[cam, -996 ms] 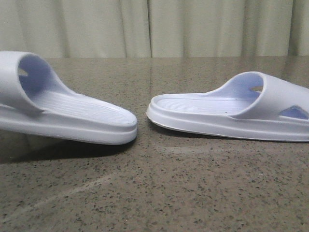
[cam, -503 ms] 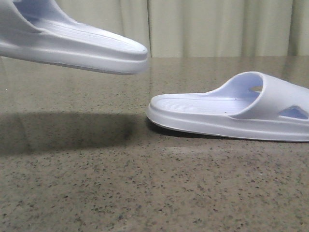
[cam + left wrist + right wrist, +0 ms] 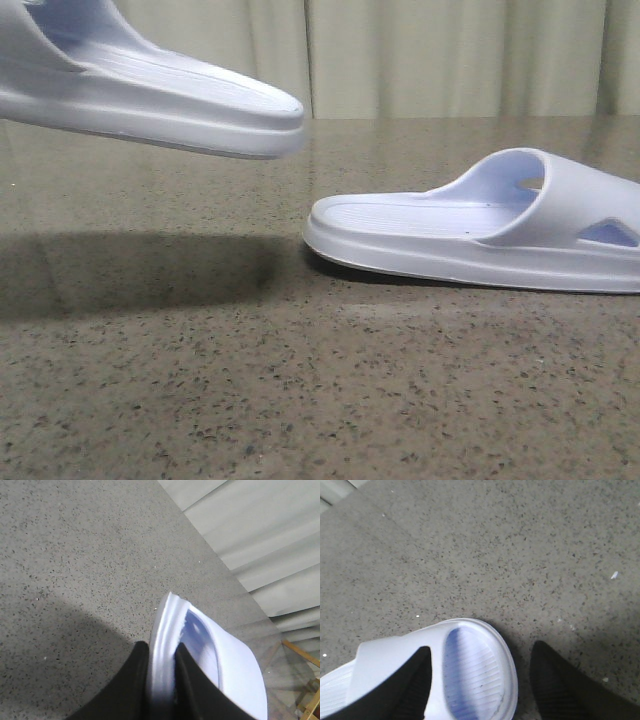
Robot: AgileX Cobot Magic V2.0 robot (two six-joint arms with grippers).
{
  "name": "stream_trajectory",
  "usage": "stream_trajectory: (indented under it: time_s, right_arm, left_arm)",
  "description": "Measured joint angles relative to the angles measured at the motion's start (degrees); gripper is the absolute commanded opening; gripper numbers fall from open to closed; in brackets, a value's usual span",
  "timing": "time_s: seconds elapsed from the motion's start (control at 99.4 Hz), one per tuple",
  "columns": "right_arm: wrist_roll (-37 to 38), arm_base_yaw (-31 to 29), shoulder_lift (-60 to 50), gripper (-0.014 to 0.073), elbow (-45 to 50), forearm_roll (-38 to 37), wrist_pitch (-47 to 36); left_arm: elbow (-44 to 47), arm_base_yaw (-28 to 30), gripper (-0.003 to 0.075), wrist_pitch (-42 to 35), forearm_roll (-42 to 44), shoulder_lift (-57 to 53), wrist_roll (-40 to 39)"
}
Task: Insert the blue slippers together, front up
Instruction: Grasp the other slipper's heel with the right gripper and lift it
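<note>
**Blue slippers: one lifted, one flat on the table**

Your left hand was clamped on the left slipper, its dark fingers pressing either side of the sole edge, and the slipper hung clear above the speckled table, heel end angled down over its own shadow. Your right hand stood spread wide around the toe end of the right slipper, which lay flat on the table, gripping nothing.
</note>
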Motion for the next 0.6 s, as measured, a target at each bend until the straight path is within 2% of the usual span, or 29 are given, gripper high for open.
stream_trajectory:
  time_s: [0.292,0.312,0.604]
  right_arm:
    - [0.09,0.0,6.76,0.037,0.0,0.0,-1.69]
    - [0.09,0.0,9.65,0.037,0.0,0.0,-2.17]
    - [0.21,0.0,12.9,0.037,0.0,0.0,-2.46]
  left_arm:
    - [0.0,0.0,0.0016,0.0,0.0,0.0,0.08]
    - [0.0,0.0,0.0016,0.0,0.0,0.0,0.08]
    - [0.0,0.0,0.0016,0.0,0.0,0.0,0.08]
